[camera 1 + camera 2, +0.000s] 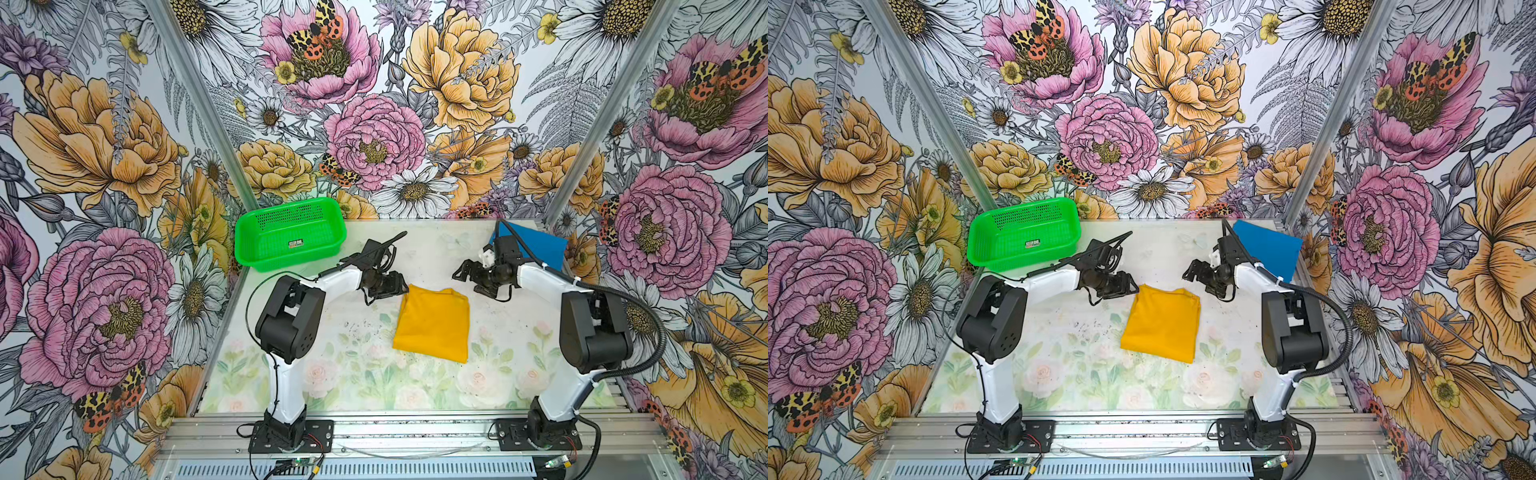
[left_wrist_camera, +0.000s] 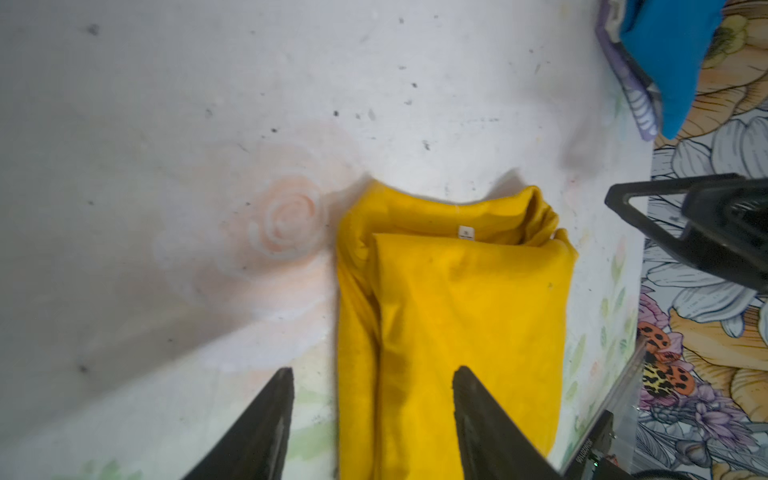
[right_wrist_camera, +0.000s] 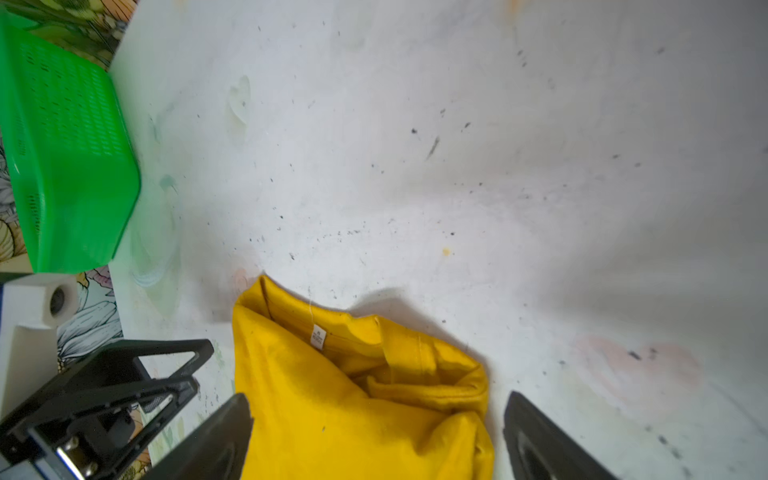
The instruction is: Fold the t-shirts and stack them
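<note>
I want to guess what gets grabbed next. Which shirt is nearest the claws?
The yellow t-shirt, folded, by the left gripper and right gripper. The blue t-shirt lies in the far corner.

Pale floral table [image 1: 353,365]: folded yellow shirt [image 1: 432,324] centre, blue shirt [image 1: 540,245] far-right corner, green basket [image 1: 291,254] far-left corner

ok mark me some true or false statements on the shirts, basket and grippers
1. The yellow t-shirt lies folded on the table. True.
2. The blue t-shirt lies at the table's far right corner. True.
3. The shirts are stacked. False: they lie apart.
4. The green basket holds a shirt. False: the green basket holds no cloth.
5. The left gripper is shut on the yellow t-shirt. False: the left gripper and right gripper are open, holding nothing.
</note>
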Tool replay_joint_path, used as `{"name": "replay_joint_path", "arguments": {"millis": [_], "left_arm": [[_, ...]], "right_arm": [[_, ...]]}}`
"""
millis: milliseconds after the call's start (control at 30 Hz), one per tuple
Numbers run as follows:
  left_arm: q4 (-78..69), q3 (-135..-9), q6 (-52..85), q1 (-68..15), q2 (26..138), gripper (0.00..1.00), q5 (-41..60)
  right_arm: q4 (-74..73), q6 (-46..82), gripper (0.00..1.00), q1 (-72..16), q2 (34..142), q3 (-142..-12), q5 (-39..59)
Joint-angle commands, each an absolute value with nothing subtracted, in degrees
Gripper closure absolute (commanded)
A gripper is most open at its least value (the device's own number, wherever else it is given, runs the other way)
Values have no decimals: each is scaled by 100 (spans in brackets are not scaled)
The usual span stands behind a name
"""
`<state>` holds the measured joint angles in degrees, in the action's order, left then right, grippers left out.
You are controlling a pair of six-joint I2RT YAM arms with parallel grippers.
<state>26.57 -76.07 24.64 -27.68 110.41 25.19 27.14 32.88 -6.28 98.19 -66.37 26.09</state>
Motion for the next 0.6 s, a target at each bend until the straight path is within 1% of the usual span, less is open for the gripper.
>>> {"name": "replay_joint_path", "arguments": {"millis": [0,67,133,233,300,400,433,467,500,567], "left_arm": [[2620,-7366,2354,-2877,10743,32,2773],[2635,-7252,2374,-2963,10684,32,2753],[2632,-7141,2399,-3061,10631,33,2664],[2631,-7015,2433,-3158,10641,45,2444],[2633,-6968,2448,-3203,10693,50,2326],[2636,-6901,2459,-3277,10765,52,2163],[2638,-6871,2469,-3299,10791,57,2128],[2645,-6848,2482,-3318,10807,65,2094],[2637,-6817,2485,-3317,10835,74,2066],[2641,-6755,2482,-3344,10871,85,2047]], "right_arm": [[2785,3296,1,-606,9214,-6338,2046],[2825,3313,1,-598,8941,-6154,2031],[2910,3295,1,-587,8751,-6022,2257],[3044,3227,1,-606,8455,-5822,2476],[3067,3220,1,-604,8185,-5625,2441],[3067,3225,0,-612,7770,-5316,2468],[3067,3226,1,-622,7665,-5231,2541],[3068,3230,0,-624,7596,-5160,2600],[3067,3255,1,-623,7537,-5077,2669],[3059,3287,1,-655,7466,-4920,2777]]}}
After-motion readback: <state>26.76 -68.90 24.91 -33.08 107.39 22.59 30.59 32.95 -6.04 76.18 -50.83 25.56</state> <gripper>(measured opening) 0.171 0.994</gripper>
